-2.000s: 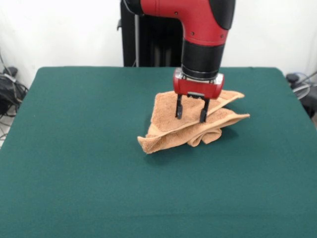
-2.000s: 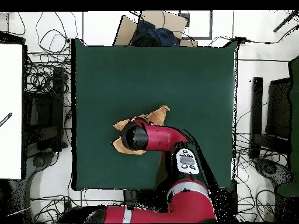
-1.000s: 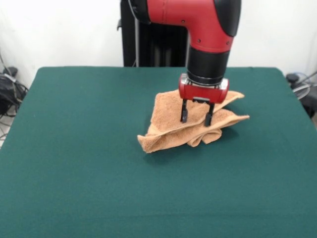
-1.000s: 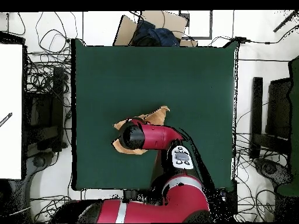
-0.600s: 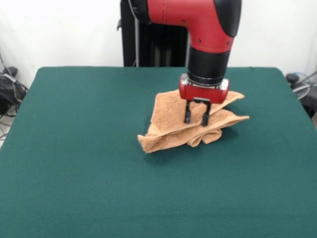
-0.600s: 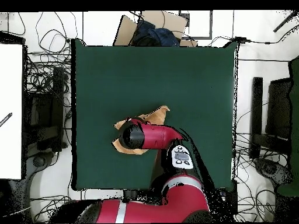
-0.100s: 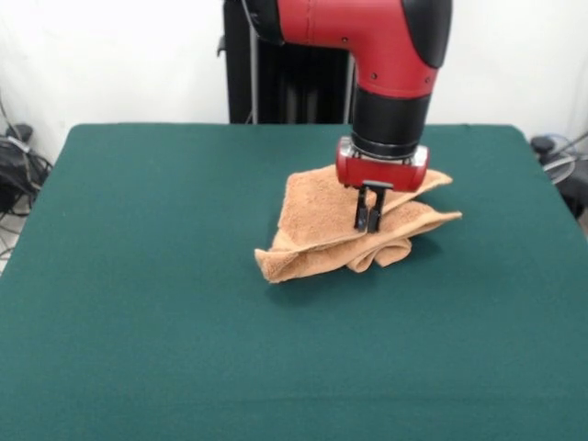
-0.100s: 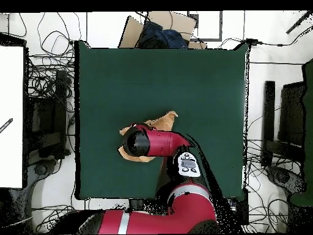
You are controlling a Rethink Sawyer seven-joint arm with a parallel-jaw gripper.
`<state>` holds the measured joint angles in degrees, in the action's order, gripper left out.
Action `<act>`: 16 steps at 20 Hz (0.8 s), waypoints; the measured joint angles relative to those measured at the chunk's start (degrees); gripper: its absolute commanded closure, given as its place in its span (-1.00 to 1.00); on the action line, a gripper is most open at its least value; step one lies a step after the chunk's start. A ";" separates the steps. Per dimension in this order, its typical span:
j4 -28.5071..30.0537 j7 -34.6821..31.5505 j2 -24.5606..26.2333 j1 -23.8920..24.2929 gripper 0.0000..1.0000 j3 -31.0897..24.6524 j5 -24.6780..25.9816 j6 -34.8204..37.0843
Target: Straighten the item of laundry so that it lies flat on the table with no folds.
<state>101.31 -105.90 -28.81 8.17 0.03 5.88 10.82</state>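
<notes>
From above, the red arm (image 8: 160,144) covers most of the orange-tan towel (image 8: 164,120); only a pointed corner beyond the arm and thin slivers around the arm's end show, and the pincer itself is hidden under the wrist in that view. A dark bundle on a cardboard piece (image 8: 160,32) sits just past the worktop's far edge, partly cut by the picture's top band; what it is cannot be made out.

In the front view, moving from the left: the dark green worktop (image 7: 138,276) is bare on that side. Near the middle lies the towel (image 7: 317,220), crumpled into overlapping layers, with a folded roll along its near edge and a lower left corner resting on the cloth. Its woven bands and label cannot be made out among the folds. The towel's far right corner pokes out behind the arm's red wrist block.

The pincer (image 7: 367,219) hangs straight down over the towel's right half. Its two dark fingers (image 7: 361,213) stand nearly closed with a narrow gap visible between them, their tips at the upper layer of the towel. Whether a pinch of fabric is caught between them cannot be told from either view. To the right, the towel's edge tapers to a point, with green worktop beyond.
</notes>
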 measured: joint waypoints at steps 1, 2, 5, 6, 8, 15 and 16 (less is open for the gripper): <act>-0.06 0.00 -0.01 -0.30 1.00 0.17 0.00 0.00; -0.07 0.00 -0.06 -0.57 1.00 0.35 0.00 0.01; 0.10 0.00 -0.83 -1.94 1.00 0.96 -0.01 0.01; 0.22 0.00 -1.12 -2.09 1.00 0.94 -0.02 0.01; 0.88 0.00 -2.56 -2.29 1.00 0.83 -0.24 0.26; 3.40 0.00 -8.75 0.89 1.00 -0.99 -1.60 2.17; 3.68 0.00 -9.13 1.57 1.00 -1.45 -1.72 2.17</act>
<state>104.99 -105.90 -37.94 9.74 -1.42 4.17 12.99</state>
